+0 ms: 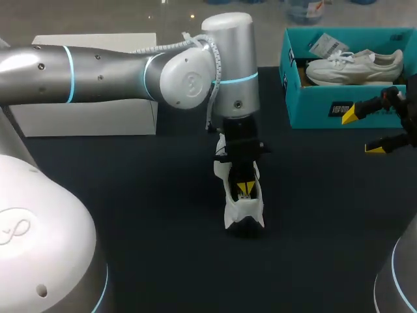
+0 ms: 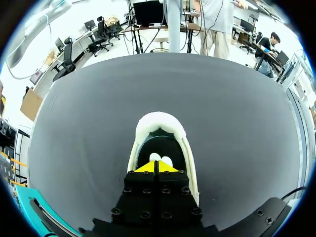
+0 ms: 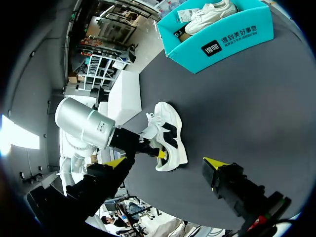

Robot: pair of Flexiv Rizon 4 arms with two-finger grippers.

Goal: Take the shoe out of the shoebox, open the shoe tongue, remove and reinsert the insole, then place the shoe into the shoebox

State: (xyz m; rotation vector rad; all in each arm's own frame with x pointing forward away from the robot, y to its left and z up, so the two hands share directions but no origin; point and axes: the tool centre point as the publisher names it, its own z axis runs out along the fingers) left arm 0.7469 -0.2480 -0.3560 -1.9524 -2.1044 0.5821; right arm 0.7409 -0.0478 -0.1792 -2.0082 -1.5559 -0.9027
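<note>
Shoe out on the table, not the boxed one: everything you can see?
The shoe is white with black side markings, a thick white sole and a padded white collar around a dark interior. It stands on its sole on the dark table, near the middle. The left gripper is inside its opening, yellow tips together; what they pinch is hidden.

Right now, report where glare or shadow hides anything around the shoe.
Head view: ceiling light glares on the left arm's shell, the shoe reads clearly on the dark table. Left wrist view: the shoe's inside is shadowed around the left gripper. Right wrist view: the shoe is evenly lit.
</note>
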